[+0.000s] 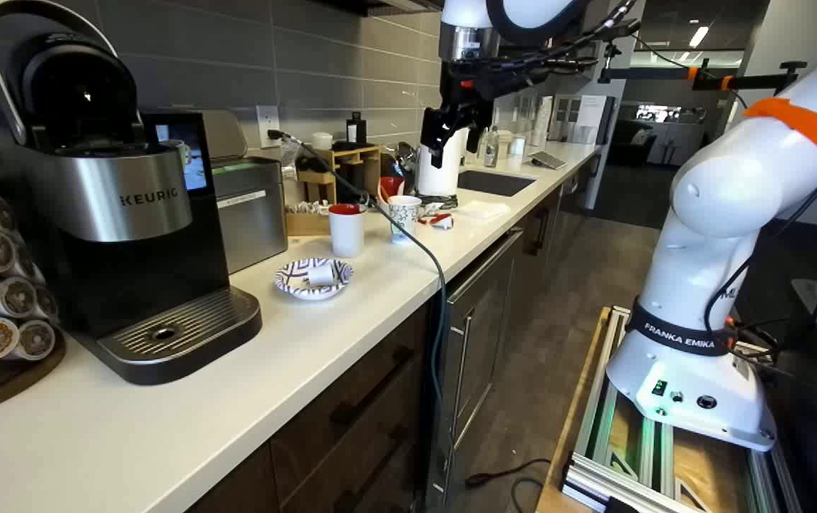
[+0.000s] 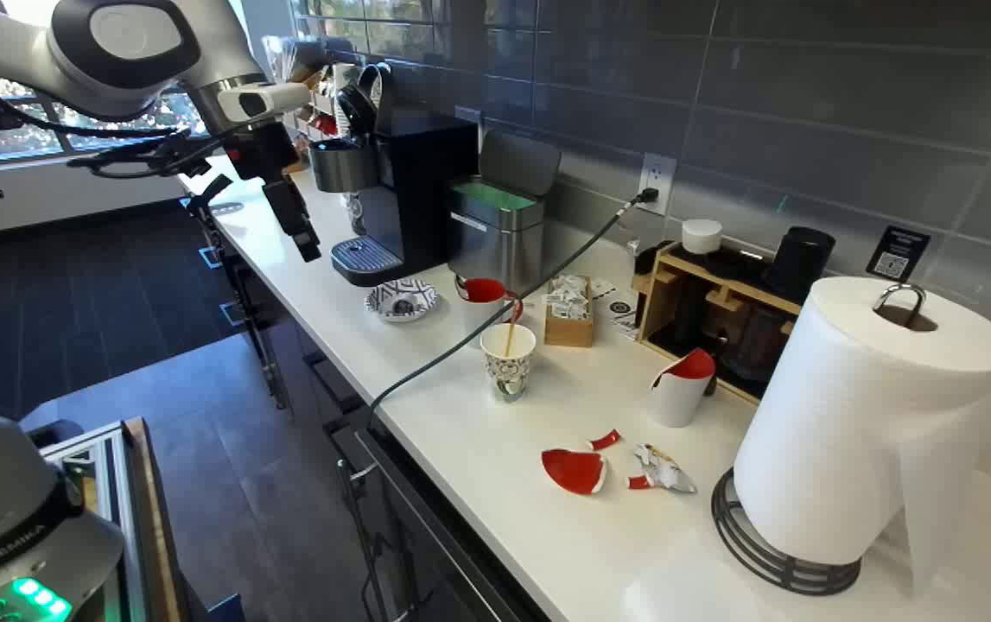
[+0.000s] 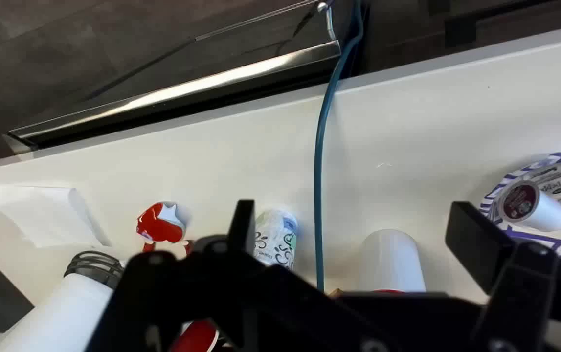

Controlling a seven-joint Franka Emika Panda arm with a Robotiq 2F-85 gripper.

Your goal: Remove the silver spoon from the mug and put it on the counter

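The white mug (image 1: 347,232) with a red inside stands upright on the off-white counter (image 1: 337,324). In an exterior view the mug (image 2: 483,304) shows its red handle, and a small dark, shiny sliver at its rim may be the silver spoon; I cannot tell. The spoon does not show clearly in any view. My gripper (image 1: 456,152) is open and empty, raised above the counter. In the wrist view the mug (image 3: 392,259) lies between the spread fingers (image 3: 358,234), farther off and untouched; its top is hidden behind the gripper body.
A blue-green cable (image 3: 323,171) crosses the counter beside the mug. A patterned paper cup (image 2: 509,367) with a stirrer, a patterned dish (image 2: 402,300), a broken white-red mug (image 2: 678,393), red shards (image 2: 574,472) and a paper towel roll (image 2: 875,432) stand around. The coffee machine (image 1: 130,192) is nearby.
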